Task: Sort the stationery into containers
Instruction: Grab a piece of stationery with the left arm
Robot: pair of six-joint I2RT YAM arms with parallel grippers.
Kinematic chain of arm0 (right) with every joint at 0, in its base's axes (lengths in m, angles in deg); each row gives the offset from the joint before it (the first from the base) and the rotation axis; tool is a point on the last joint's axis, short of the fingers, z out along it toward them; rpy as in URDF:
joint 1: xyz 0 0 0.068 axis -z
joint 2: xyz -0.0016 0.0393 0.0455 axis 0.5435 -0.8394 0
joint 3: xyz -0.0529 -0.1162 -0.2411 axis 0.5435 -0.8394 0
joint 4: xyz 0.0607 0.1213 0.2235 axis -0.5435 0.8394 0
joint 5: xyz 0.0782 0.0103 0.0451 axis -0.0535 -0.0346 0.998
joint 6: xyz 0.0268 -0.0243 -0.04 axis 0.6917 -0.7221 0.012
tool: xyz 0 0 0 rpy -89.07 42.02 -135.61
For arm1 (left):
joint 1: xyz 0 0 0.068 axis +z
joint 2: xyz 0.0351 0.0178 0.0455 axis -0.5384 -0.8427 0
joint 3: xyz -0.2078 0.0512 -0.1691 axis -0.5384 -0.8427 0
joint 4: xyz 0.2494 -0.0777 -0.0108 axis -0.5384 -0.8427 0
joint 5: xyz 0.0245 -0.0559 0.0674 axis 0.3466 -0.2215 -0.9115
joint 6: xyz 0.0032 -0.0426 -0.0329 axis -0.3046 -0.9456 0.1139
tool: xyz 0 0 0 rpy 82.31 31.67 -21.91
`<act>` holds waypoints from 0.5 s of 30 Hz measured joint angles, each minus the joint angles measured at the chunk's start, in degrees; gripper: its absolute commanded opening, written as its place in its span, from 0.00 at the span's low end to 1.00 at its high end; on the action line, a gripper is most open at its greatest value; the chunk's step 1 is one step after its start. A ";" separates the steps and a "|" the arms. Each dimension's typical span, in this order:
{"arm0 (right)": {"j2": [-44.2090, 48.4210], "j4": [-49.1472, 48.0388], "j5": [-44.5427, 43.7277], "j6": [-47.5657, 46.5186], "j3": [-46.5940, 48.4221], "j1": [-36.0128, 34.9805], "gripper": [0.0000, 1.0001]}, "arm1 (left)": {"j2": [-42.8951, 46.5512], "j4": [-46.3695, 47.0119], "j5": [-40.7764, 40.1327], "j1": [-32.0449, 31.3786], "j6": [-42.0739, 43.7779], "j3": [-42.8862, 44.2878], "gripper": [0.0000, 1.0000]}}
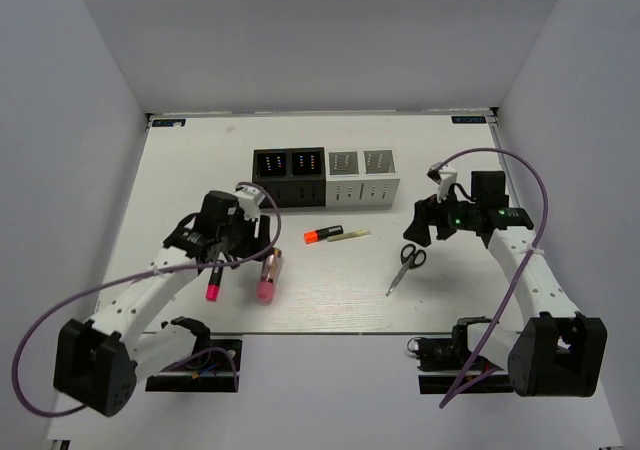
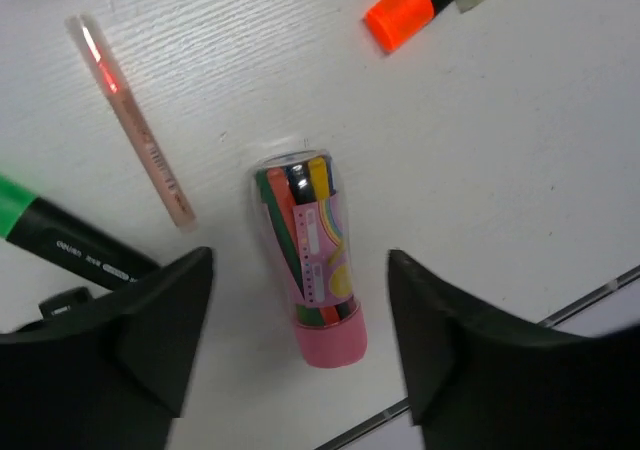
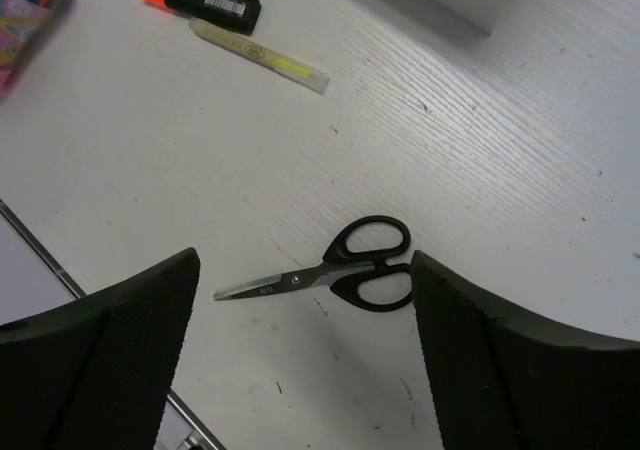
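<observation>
The pink plastic tube (image 1: 267, 278) with a clear domed end full of coloured sticks lies flat on the white table (image 1: 180, 170), at about 7 o'clock from the row of four square perforated cups (image 1: 325, 178), two black on the left and two white on the right. In the left wrist view the tube (image 2: 308, 260) lies between the two black fingers (image 2: 150, 340) of the left gripper (image 2: 298, 270), pink base nearest the camera, with bare table on either side. The jaws are spread wide and grip nothing.

At 10 o'clock from the tube in that view lies a thin pink stick (image 2: 130, 120). At 9 o'clock is a black marker with a green end (image 2: 60, 240); at 1 o'clock is the orange cap of a black marker (image 2: 410, 5). From above, a black marker with a pink cap (image 1: 213, 282) lies at 9 o'clock of the tube, near it. Whether it is the green-ended one I cannot tell.

The orange-capped marker (image 1: 323, 234) lies at 6 o'clock of the cups, a thin yellowish stick (image 1: 349, 235) just beside it at 3 o'clock.

The black-handled scissors (image 1: 408, 263) lie closed at 5 o'clock of the cups. The right gripper (image 1: 425, 228) is above them, jaws wide apart and empty; its wrist view shows the scissors (image 3: 330, 270) flat between the fingers (image 3: 130, 340), apart from both.
</observation>
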 measured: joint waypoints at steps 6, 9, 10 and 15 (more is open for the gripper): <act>-0.02 0.11 2.08 0.57 1.64 -0.02 0.33 | -9.01 -3.26 -3.67 -4.50 -0.94 8.04 0.90; -0.02 0.35 2.75 1.25 1.64 0.00 0.29 | -12.07 -4.63 -6.23 -5.97 -1.99 9.88 0.88; -0.09 0.46 2.78 1.49 1.64 -0.02 0.31 | -13.53 -5.53 -6.80 -6.23 -2.38 10.80 0.87; -0.15 0.72 2.56 1.81 1.64 -0.02 0.38 | -23.37 -11.58 -9.53 -7.61 -3.93 19.04 0.85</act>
